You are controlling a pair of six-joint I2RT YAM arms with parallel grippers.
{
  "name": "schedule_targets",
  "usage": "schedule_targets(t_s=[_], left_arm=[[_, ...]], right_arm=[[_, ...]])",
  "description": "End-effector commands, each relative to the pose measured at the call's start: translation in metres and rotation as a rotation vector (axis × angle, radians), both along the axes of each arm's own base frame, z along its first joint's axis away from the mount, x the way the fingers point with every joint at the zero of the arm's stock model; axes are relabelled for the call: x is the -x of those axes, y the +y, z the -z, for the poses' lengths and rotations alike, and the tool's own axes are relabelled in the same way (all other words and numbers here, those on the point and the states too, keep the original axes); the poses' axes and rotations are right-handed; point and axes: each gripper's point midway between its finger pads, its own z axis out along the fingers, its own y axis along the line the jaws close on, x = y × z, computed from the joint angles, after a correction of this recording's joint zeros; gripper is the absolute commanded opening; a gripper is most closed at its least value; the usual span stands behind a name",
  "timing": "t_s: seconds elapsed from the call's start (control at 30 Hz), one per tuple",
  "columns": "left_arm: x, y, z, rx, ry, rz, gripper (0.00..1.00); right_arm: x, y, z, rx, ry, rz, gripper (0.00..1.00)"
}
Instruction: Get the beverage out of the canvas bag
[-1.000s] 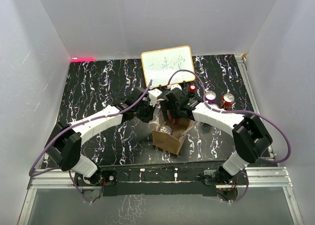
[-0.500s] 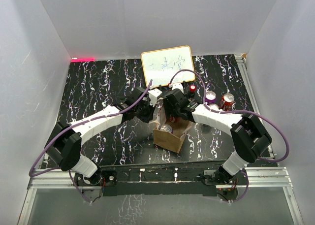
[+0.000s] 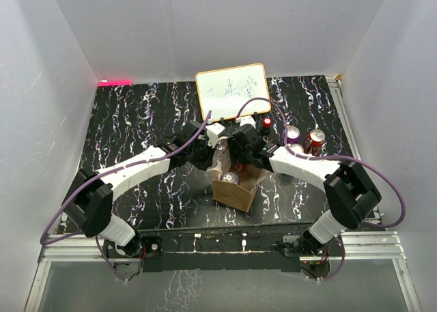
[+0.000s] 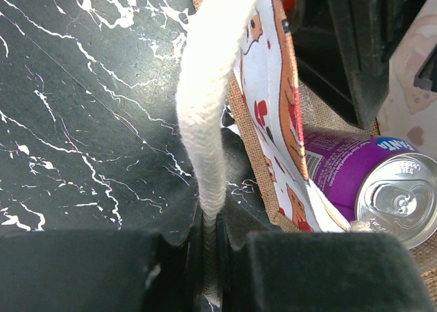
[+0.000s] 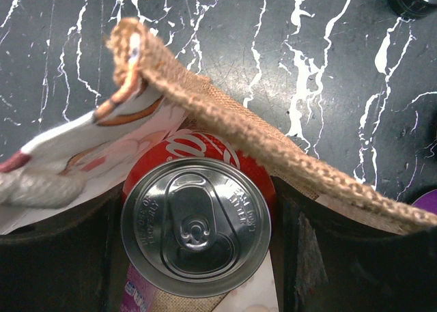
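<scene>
Since a second ago my right gripper has narrowed its jaws, and it now grasps the red aluminium cola can. That can stands upright inside the small tan-brown canvas bag, which sits at 6 o'clock from the white framed board. My left gripper is clenched on the bag's pale woven loop handle at the bag's 11 o'clock, and a purple drink can sits inside too.
</scene>
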Motion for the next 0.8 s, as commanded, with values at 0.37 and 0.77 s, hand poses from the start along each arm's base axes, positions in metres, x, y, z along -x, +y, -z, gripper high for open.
schedule_targets(t_s=[0.37,0.77], left_arm=[[0.001,-0.004,-0.012,0.009,-0.008,0.015,0.02],[0.001,-0.004,-0.011,0.008,-0.008,0.015,0.02]], right_arm=[[-0.006,0.011,-0.096,-0.192,-0.202,-0.034,0.08],[0.001,0.001,-0.163,-0.251,-0.310,-0.030,0.08]])
